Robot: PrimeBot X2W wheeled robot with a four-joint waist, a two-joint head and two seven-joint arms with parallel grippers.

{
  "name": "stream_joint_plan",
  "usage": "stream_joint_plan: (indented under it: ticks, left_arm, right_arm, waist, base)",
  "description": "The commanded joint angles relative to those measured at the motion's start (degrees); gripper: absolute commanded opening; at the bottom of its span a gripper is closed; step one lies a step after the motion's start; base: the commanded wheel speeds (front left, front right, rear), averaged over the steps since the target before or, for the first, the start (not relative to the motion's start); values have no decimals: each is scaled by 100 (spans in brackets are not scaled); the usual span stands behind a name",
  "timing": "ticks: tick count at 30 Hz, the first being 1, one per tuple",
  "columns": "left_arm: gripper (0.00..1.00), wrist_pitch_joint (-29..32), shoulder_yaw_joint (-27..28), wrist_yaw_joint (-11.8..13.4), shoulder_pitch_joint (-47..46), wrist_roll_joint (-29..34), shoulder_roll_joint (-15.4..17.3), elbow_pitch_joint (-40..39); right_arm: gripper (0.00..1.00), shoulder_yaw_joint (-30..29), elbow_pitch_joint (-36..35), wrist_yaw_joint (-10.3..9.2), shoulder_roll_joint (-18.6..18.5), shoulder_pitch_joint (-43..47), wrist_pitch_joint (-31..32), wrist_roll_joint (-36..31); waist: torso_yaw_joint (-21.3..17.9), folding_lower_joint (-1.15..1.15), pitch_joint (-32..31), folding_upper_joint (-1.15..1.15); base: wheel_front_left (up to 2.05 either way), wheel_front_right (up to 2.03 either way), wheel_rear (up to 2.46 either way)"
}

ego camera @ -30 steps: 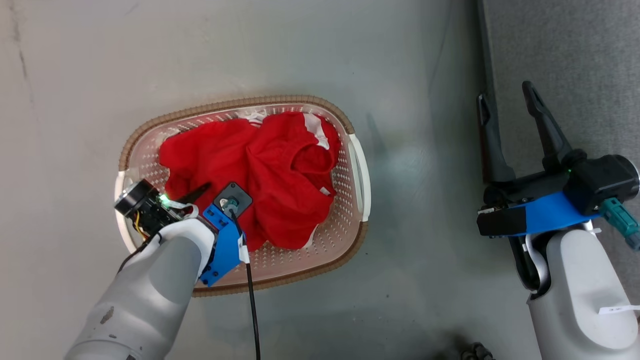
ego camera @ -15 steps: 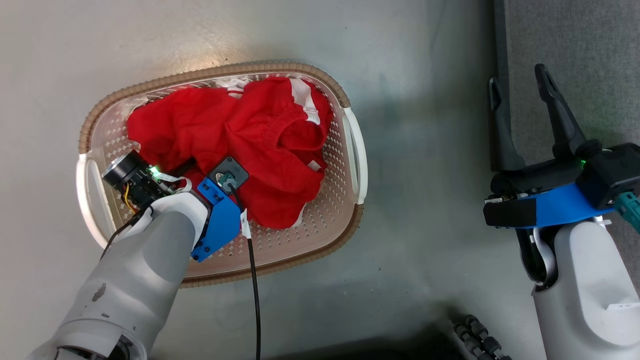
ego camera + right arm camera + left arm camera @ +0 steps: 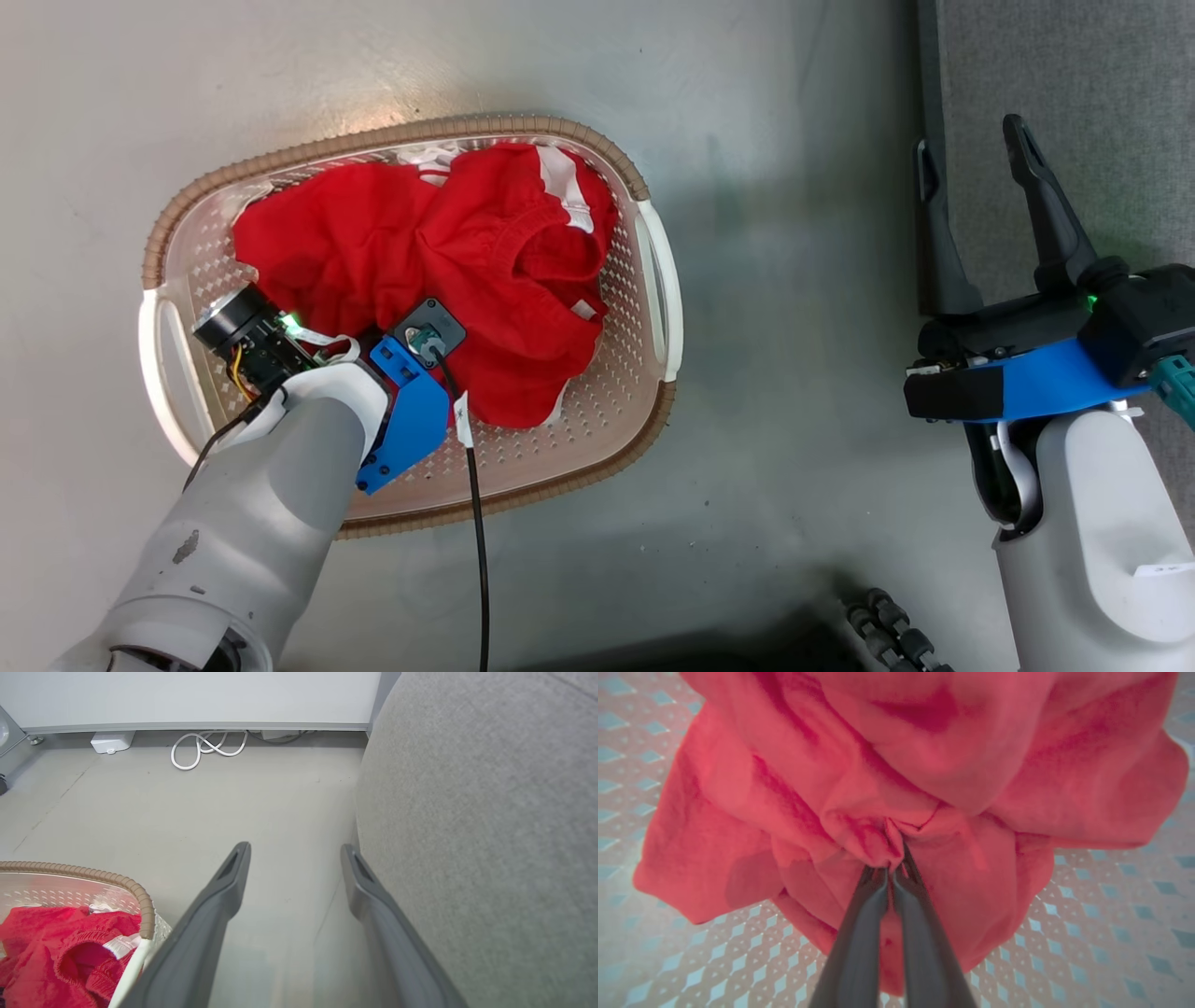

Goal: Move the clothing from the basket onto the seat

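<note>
The seat (image 3: 1074,75) runs along the robot's right and is bare of garments, so nothing has been transferred yet. The basket (image 3: 392,138) stands on the floor to the left, well apart from the seat. The clothing (image 3: 485,252) lies heaped inside it, covering most of the base. The left gripper (image 3: 893,870) is down in the basket with its fingers pressed together on a bunched fold of red fabric — a pinch suited to lifting soft cloth. The right gripper (image 3: 969,135) hangs beside the seat's edge, fingers spread and holding nothing — judged to be parked clear of the lift.
</note>
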Motion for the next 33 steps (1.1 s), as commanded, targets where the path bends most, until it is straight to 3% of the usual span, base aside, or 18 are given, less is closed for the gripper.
stream_joint_plan:
  ticks: [1, 21, 33]
  left_arm:
    - [0, -58, -28, -15, -61, -24, 2, 0]
    - [0, -959, -251, -64, 268, -553, -447, -81]
    - [0, -1298, -585, 49, 749, -1540, -445, -1007]
  right_arm:
    - [100, -3, 16, 3, 20, -86, -32, -8]
    - [100, -24, 206, 3, -230, 204, -32, -79]
    - [100, -62, 393, 3, -283, 515, -32, -107]
  waist:
    - [18, 0, -50, 0]
    - [597, 0, -1134, 0]
    - [880, 0, -2074, 0]
  base:
    - [0, 0, 0]
    - [0, 0, 0]
    - [0, 0, 0]
